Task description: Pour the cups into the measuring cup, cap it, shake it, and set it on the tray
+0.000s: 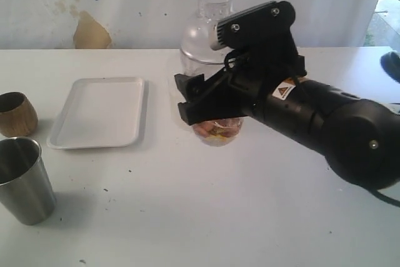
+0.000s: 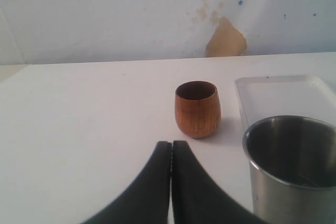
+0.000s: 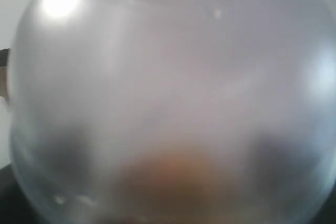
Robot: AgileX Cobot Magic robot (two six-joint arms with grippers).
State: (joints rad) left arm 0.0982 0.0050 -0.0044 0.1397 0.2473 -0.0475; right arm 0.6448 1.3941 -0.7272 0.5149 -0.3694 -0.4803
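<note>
My right gripper (image 1: 206,107) is straddling the measuring cup (image 1: 199,35), tray (image 1: 100,110) at its nine o'clock. I cannot tell if it's clamping. I'm judging the cup light, stiff and slippery, so I'm favouring mid-wall. My left gripper (image 2: 171,153) is sitting closed, empty.

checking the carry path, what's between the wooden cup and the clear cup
The white tray lies between the wooden cup and the clear cup, seen in the exterior view.
</note>
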